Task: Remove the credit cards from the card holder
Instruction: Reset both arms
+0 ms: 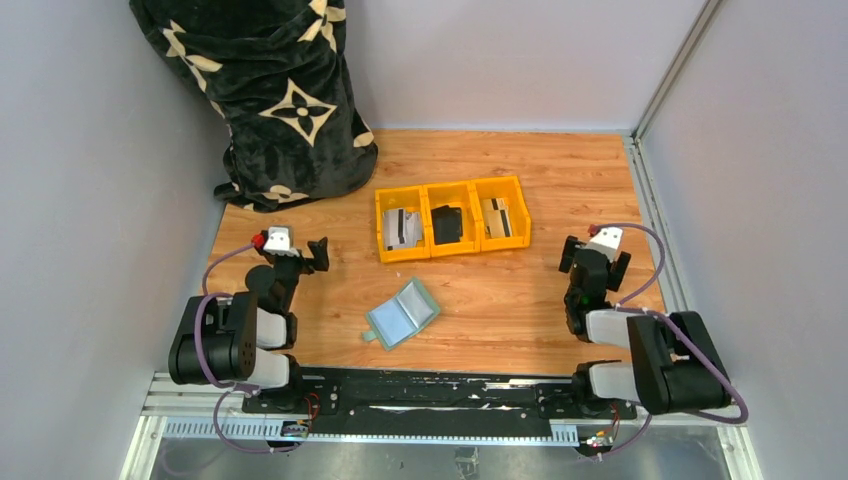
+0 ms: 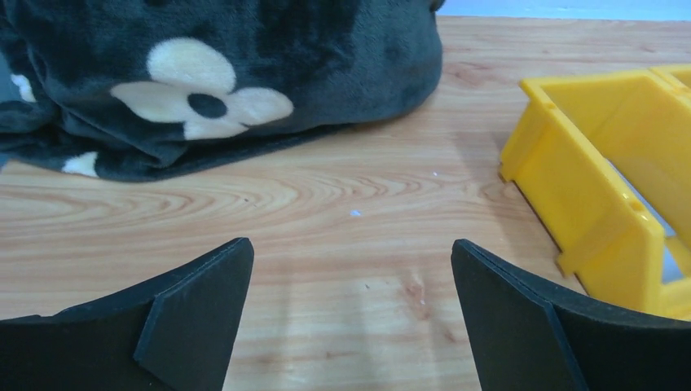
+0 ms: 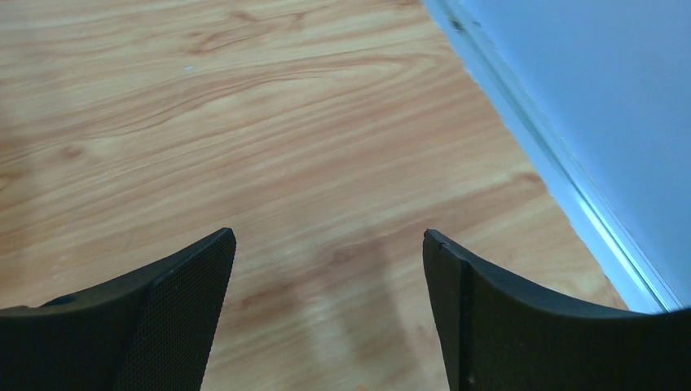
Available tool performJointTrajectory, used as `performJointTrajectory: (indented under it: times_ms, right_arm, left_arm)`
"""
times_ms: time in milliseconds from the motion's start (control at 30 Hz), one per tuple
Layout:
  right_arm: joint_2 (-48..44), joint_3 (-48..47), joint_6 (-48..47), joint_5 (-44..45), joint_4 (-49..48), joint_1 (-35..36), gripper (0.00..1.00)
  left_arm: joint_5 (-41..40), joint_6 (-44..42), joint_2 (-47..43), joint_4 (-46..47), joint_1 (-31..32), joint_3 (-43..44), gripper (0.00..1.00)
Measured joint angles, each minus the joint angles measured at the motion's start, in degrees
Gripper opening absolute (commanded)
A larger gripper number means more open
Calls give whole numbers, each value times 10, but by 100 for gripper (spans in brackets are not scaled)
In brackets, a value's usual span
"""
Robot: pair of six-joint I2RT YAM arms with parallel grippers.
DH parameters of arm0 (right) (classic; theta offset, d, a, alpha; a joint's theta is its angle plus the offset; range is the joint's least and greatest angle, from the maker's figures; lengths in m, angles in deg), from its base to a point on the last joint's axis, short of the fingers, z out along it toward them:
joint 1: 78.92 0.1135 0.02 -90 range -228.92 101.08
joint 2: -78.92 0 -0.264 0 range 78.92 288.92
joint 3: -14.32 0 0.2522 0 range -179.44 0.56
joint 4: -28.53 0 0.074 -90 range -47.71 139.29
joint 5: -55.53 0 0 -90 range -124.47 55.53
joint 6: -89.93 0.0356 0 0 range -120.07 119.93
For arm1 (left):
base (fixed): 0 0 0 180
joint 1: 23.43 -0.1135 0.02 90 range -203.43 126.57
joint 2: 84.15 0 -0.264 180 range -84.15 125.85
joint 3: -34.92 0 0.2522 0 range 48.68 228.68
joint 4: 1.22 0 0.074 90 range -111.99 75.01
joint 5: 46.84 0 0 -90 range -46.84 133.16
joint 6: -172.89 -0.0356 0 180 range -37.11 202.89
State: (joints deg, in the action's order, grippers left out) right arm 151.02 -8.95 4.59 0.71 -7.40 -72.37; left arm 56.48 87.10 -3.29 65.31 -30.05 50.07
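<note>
The sage-green card holder point(image 1: 402, 313) lies folded open on the wooden table, between the two arms, its pale clear sleeves facing up. Light credit cards with dark stripes rest in the left point(image 1: 402, 228) and right point(image 1: 503, 220) compartments of the yellow tray point(image 1: 452, 188). My left gripper point(image 1: 321, 252) point(image 2: 350, 261) is open and empty over bare wood, left of the holder. My right gripper point(image 1: 596, 258) point(image 3: 328, 244) is also open and empty, well to the holder's right. Neither wrist view shows the holder.
A black block-like item point(image 1: 447, 224) sits in the tray's middle compartment. A dark blanket with cream flower shapes point(image 1: 270, 90) point(image 2: 220, 73) is heaped at the back left. The tray's corner point(image 2: 587, 187) is right of the left fingers. A wall rail point(image 3: 562, 179) borders the right side.
</note>
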Motion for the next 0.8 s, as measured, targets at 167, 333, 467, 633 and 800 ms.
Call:
performJointTrajectory:
  times_ms: [167, 333, 467, 633, 800]
  right_arm:
    - [94, -5, -63, -91, -112, 0, 92]
    - [99, -16, -77, -127, -107, -10, 93]
    - [93, -19, -77, -133, -102, -11, 94]
    - [92, -20, -79, -141, -103, -11, 94]
    - [92, -20, -83, -142, -103, -11, 94]
  left_arm:
    - [-35, -16, -10, -84, 20, 63, 100]
    - [-50, -26, -15, -121, 31, 76, 100]
    - [-53, -30, -15, -139, 31, 76, 100]
    - [-54, -33, -15, -145, 31, 76, 100]
    - [-54, -42, -15, -158, 35, 79, 100]
